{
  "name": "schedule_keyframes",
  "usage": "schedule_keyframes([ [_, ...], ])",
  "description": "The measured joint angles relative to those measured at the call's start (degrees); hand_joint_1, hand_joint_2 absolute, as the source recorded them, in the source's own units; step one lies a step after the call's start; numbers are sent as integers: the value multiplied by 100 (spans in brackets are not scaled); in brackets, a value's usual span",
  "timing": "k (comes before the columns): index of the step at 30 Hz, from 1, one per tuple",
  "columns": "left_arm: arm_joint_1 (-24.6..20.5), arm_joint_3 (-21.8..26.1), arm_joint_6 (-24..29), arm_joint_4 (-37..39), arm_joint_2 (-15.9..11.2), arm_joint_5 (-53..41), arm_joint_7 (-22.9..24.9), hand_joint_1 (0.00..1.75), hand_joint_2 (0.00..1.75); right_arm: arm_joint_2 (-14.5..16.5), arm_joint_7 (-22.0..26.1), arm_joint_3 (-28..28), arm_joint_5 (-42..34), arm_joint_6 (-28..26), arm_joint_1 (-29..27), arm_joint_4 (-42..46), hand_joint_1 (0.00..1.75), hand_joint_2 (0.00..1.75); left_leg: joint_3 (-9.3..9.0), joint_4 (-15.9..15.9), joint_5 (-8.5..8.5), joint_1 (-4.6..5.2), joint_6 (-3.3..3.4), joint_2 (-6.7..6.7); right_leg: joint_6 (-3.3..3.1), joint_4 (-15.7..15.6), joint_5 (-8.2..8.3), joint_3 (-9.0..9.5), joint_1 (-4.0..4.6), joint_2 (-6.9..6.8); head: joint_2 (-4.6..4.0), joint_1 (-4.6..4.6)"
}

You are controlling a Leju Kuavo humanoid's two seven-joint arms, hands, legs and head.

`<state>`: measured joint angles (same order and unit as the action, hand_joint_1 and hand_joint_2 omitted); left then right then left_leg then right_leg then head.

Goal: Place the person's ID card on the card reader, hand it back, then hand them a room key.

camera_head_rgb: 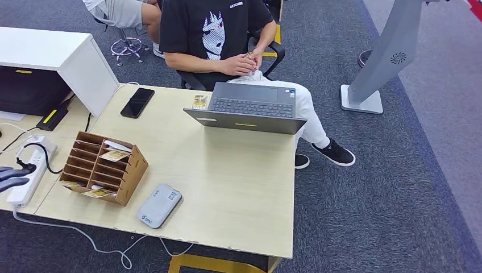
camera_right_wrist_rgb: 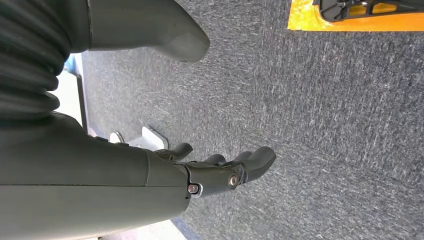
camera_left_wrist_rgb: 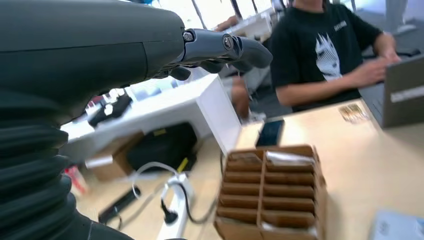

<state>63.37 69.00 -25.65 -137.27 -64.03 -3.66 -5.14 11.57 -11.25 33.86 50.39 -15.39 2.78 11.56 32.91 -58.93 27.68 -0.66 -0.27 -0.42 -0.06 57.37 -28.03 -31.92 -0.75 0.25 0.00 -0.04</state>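
Note:
A small yellowish card lies on the wooden table, just left of the open laptop. The grey card reader sits near the table's front edge. Beside it stands a cardboard organizer with cards in a few of its slots. My left hand hovers at the table's left end over the power strip, holding nothing. My right hand hangs over the carpet, fingers extended and empty. A person in a black T-shirt sits behind the laptop, hands together.
A black phone lies at the back left. A white power strip with cables sits on the left. A white cabinet stands behind it. A grey stand rises on the carpet to the right.

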Motion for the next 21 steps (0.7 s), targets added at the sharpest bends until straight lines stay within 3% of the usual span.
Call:
schedule_keyframes([
  [2,-8,-221,301,101,-78,-327,-35,0,175,1,1,31,-7,-2,8,0,0,175,0,0,0,0,-1,0,0,1,0,1,0,0,0,0],
  [9,-209,-767,624,420,-349,-822,138,0,175,2,1,99,-16,8,18,0,0,175,0,0,-2,1,-3,-1,-1,1,1,-3,0,0,0,1],
  [11,-676,-1216,1061,657,-464,-1395,332,0,175,8,1,135,-13,9,24,0,0,175,1,0,-3,3,-2,-10,0,0,0,-2,0,-7,-1,2],
  [15,-2025,-2909,1547,1264,-592,-2307,498,0,175,34,-1,196,32,8,40,0,0,175,-4,0,-7,1,-5,-16,-7,2,5,9,-1,-10,0,-7],
  [18,-2527,-3740,1486,1493,-619,-2425,493,0,175,39,-1,220,63,7,40,0,0,175,-2,0,-9,-4,-8,-13,-15,2,11,6,2,-7,0,-7],
  [21,-2813,-4117,1390,1602,-624,-2462,488,0,175,43,-1,245,67,8,41,0,0,175,-1,0,-9,-1,-7,-13,-14,2,11,5,2,-7,0,-7],
])
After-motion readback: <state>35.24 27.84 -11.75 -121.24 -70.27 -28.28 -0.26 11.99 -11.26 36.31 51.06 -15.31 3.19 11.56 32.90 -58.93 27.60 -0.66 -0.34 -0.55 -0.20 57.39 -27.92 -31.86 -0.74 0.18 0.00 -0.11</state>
